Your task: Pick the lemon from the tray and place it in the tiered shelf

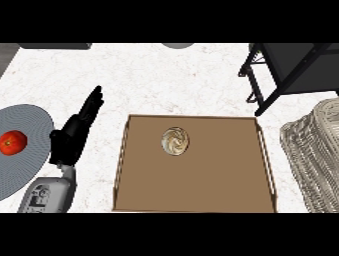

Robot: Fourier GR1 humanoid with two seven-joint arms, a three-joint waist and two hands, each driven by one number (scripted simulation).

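A brown wooden tray (201, 192) lies in the middle of the counter. On its far half rests a pale oval lemon (176, 140) with a swirled, cream and tan surface. The black tiered shelf (294, 70) stands at the back right, its dark shelf surface and slanted legs showing. My left hand (74, 131) is to the left of the tray, between it and a plate, fingers straight and pointing away, holding nothing. It is apart from the lemon. My right hand does not show.
A grey ribbed plate (9, 172) at the left carries a red tomato (12, 142). A pale wire basket (327, 150) fills the right edge. A grey round object (178, 45) peeks in at the back edge.
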